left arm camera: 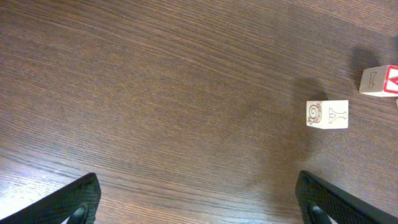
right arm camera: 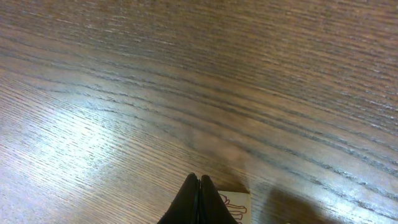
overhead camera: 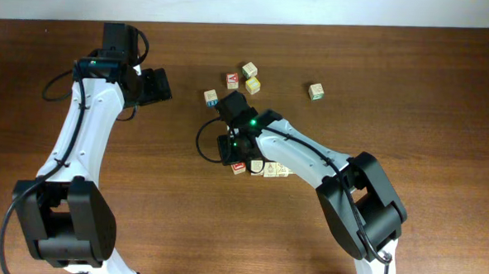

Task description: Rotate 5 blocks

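Pale-wood alphabet blocks (overhead camera: pixel 269 169) line up mid-table at the right gripper (right arm camera: pixel 199 184), fingers pinched shut and empty, seemingly mid-rotation, so next comes a careful sideways nudge, while the left gripper (overhead camera: pixel 157 85) hangs wide open.

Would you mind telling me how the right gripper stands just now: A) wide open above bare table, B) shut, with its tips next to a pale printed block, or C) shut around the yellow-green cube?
B: in the right wrist view the right gripper has its fingers pressed together with nothing between them, next to a pale printed block.
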You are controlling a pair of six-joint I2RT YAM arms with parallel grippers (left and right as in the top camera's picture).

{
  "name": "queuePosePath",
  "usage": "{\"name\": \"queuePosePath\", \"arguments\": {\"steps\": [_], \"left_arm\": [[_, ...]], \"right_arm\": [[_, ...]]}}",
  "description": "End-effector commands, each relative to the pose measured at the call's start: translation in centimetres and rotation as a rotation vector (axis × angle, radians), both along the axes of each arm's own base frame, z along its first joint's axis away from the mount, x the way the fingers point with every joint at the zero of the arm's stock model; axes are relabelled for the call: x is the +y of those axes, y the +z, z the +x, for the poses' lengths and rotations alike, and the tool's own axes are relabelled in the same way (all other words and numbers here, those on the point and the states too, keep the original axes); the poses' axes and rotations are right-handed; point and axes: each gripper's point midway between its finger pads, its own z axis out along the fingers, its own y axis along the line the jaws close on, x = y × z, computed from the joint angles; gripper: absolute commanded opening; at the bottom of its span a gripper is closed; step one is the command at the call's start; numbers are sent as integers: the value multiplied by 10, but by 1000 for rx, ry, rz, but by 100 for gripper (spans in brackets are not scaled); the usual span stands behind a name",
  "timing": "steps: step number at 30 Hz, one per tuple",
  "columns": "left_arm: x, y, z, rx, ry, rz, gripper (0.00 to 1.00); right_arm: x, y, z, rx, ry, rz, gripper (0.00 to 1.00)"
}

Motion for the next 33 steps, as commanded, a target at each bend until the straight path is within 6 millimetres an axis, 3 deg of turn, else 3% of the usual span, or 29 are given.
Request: {"name": "queuePosePath", "arguments": {"steps": [1, 16, 22, 25, 29, 33], "left_arm": [[3, -1, 2, 2, 19, 9, 99], [3, -1, 2, 2, 19, 8, 99], [16, 0, 3, -5, 49, 75, 99], [25, 1, 3, -8, 71, 93, 99], [38, 1, 1, -4, 101, 93, 99], [39, 0, 1, -2, 102, 69, 99]], "right_arm": [[1, 1, 1, -1, 1, -3, 4], [-20, -1, 12, 6, -116, -45, 4], [4, 34, 27, -88, 8, 0, 4], [19, 45, 18, -91, 46, 4, 4], [33, 39, -5, -66, 92, -21, 4], [32, 30, -18, -61, 71, -82, 4]]}}
